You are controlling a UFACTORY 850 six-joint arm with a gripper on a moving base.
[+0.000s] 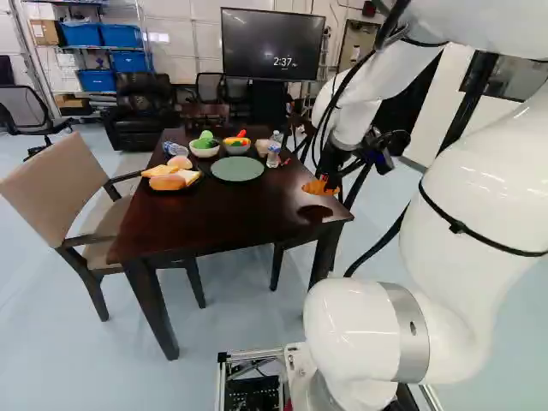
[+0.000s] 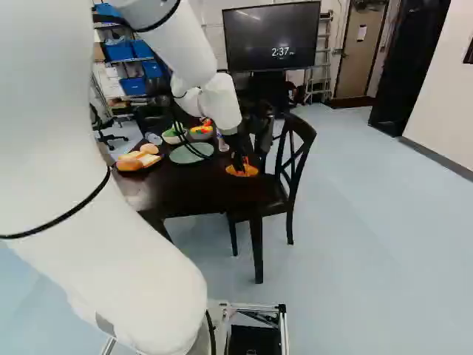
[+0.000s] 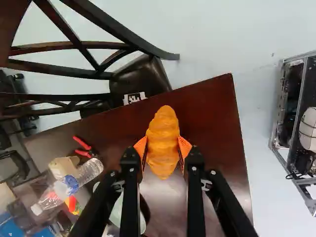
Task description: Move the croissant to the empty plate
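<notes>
Gripper (image 3: 163, 148), pads parted only by the croissant (image 3: 163, 129) clasped between them at a corner of the desk (image 3: 212, 113), may lose it short of the green plate (image 1: 237, 169) should its tapering sides slip.

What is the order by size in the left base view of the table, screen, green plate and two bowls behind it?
1. Table
2. Screen
3. Green plate
4. Bowl with green food, bowl with red and yellow food: too alike to rank.

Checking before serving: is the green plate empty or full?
Empty: the green plate looks bare in both base views; the pincer holds the croissant.
</notes>
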